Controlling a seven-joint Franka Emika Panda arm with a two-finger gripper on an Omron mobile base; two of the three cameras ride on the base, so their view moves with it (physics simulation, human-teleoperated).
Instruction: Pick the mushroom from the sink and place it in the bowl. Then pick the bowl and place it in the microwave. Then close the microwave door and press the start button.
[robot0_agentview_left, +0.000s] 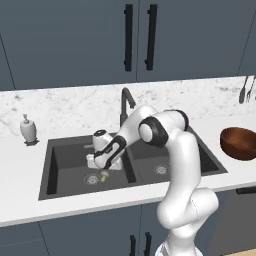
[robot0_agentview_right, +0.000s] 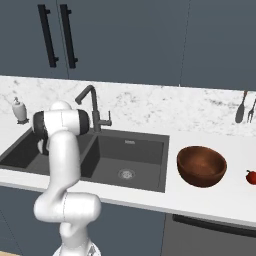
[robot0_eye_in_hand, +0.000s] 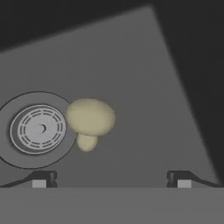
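1. Mushroom (robot0_eye_in_hand: 90, 118): pale yellow-tan cap w/ cream stem, lying on floor of the sink's left basin, just beside the round metal drain (robot0_eye_in_hand: 38, 129), cap edge overlapping the drain's rim in hand view. Also seen in left base view as a small pale spot (robot0_agentview_left: 104, 175) right of the drain.
2. End effector (robot0_eye_in_hand: 111, 179): jaws wide open, nothing between them. Both dark tips low in hand view, mushroom above and between them, nearer the left tip. Not touching it.
3. In left base view the end effector (robot0_agentview_left: 96, 161) hangs inside the left basin, pointing down, just above and left of the mushroom.
4. Arm pose: rises from base at lower right of left base view, elbow bent high over the sink's front edge, forearm reaching left and down into the basin. Wrist angled downward.
5. Sink (robot0_agentview_left: 60, 172): dark grey double basin set in the white tabletop (robot0_agentview_left: 20, 165); dark gooseneck faucet (robot0_agentview_left: 125, 102) behind the divider.
6. Bowl (robot0_agentview_right: 201, 166): reddish-brown, upright on tabletop right of the sink, well apart from mushroom; looks empty.
7. Other: small soap dispenser (robot0_agentview_left: 28, 129) on tabletop left of sink; a red item (robot0_agentview_right: 251, 176) right of bowl, cut off at the edge; utensils (robot0_agentview_right: 245, 107) hanging on the back wall; blue-grey cabinets (robot0_agentview_left: 75, 40) above.
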